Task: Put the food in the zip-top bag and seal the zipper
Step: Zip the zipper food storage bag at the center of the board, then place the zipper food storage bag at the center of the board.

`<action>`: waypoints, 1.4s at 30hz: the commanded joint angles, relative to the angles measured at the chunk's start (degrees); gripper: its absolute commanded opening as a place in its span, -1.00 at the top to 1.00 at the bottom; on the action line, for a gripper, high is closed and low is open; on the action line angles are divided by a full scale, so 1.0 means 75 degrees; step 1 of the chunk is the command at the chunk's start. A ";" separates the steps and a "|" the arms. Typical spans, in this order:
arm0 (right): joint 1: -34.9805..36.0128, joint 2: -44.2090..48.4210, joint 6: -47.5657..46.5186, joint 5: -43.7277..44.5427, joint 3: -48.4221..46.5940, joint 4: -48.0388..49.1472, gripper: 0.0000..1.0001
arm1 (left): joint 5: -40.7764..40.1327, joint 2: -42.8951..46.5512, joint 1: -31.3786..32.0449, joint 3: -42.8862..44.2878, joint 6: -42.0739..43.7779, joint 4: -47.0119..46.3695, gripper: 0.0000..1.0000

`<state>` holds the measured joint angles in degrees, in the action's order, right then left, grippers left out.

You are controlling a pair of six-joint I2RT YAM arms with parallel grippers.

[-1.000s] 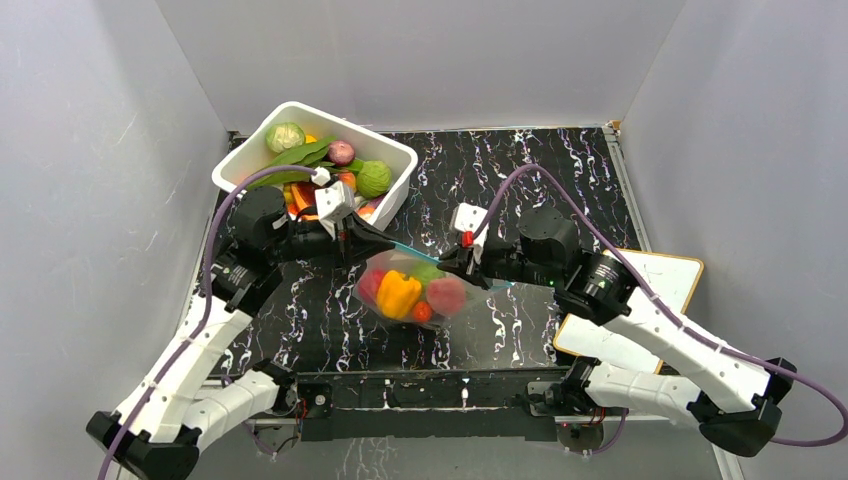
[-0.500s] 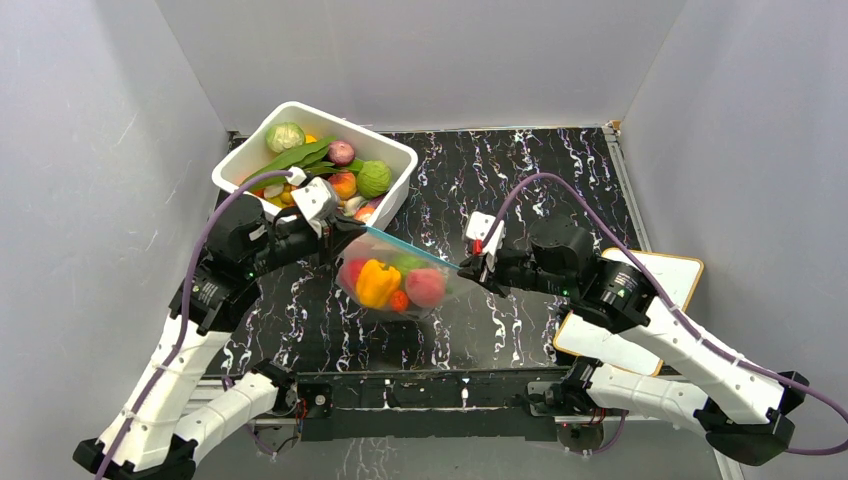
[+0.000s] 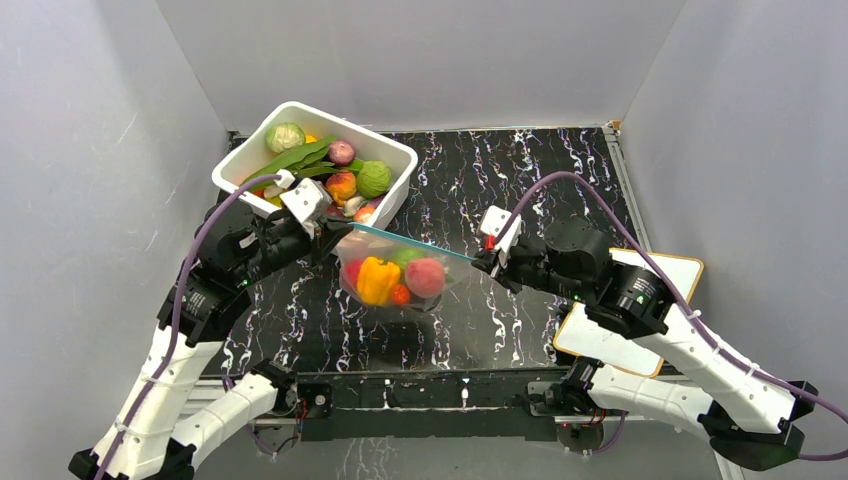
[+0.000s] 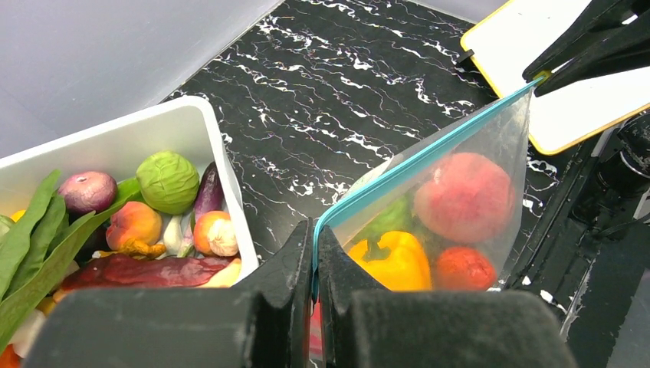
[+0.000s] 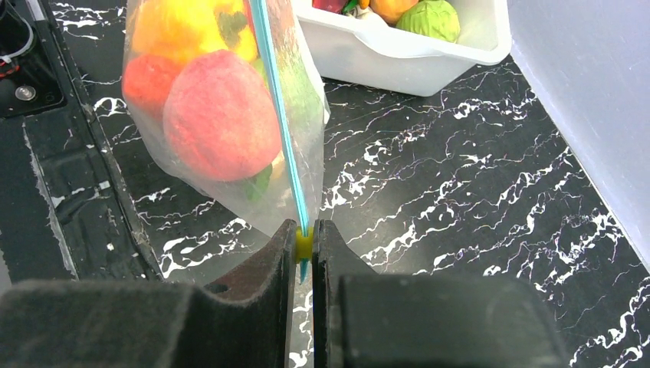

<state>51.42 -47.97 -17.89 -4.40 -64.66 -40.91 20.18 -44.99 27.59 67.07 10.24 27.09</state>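
Note:
The clear zip-top bag (image 3: 395, 290) hangs between my two grippers, its light-blue zipper (image 3: 410, 244) stretched taut along the top. Inside are a yellow pepper (image 3: 377, 279), a pink-red peach (image 3: 425, 277), a small red piece (image 3: 400, 295) and a green piece. My left gripper (image 3: 328, 232) is shut on the zipper's left end (image 4: 316, 253). My right gripper (image 3: 482, 262) is shut on the yellow slider at the zipper's right end (image 5: 304, 244). The bag also shows in the left wrist view (image 4: 460, 207) and the right wrist view (image 5: 222, 115).
A white tub (image 3: 395, 150) at the back left holds more toy vegetables: cabbage (image 3: 285, 136), green leaves, red onion (image 3: 341, 152), another green cabbage (image 3: 373, 179). A white board with a yellow rim (image 3: 655, 290) lies at the right, under the right arm. Grey walls enclose the black marbled table.
Both grippers have drawn apart, the left one leftward and the right one rightward. The zipper has stretched straight and the bag hangs lifted between them.

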 commanded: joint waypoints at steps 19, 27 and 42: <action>-0.0041 0.1579 0.4177 0.0596 0.1434 0.1383 1.00 | 0.2924 -0.0496 -0.0152 -0.1670 -0.1960 -0.3057 0.74; -0.0047 0.1121 0.3828 0.2345 0.1640 0.1457 1.00 | 0.2501 -0.0858 -0.0152 -0.1092 -0.1653 -0.2868 -0.03; -0.1565 -0.1536 0.2840 0.3040 0.1182 0.2455 1.00 | 0.1459 -0.0370 -0.0150 -0.1258 -0.1171 -0.1673 -0.97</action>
<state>48.25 -57.80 5.78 21.71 -52.51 -29.26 35.79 -50.06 26.59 58.43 0.69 12.27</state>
